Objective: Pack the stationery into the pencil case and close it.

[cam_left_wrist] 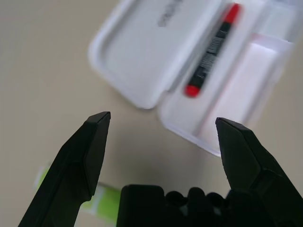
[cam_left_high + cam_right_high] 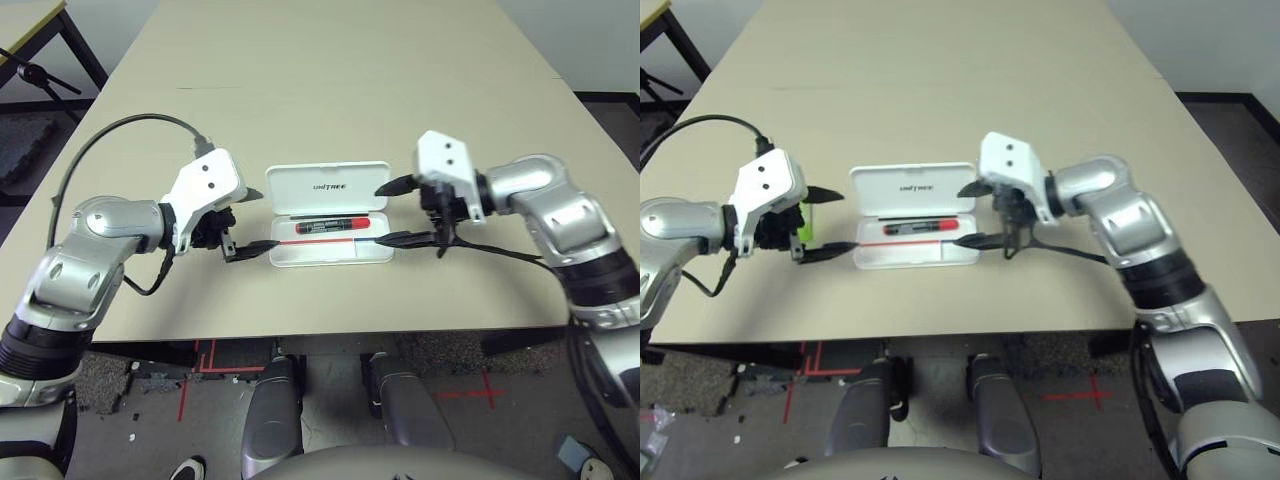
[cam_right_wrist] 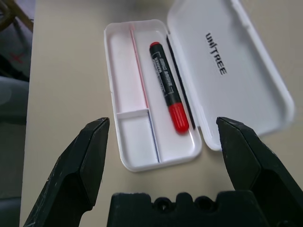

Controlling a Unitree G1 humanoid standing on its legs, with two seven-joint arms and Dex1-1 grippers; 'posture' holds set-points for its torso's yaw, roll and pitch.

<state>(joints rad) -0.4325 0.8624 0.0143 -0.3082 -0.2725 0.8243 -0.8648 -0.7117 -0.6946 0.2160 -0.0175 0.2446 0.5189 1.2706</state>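
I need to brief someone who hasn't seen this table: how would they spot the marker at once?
Find the open white pencil case mid-table. The marker lies in its tray, along the hinge side. It is black with a red cap, the only marker inside.

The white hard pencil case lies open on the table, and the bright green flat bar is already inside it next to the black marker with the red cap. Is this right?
Not quite. The white hard pencil case is open with the black marker with the red cap inside, but the bright green flat bar lies on the table beside the case, as the right eye view shows.
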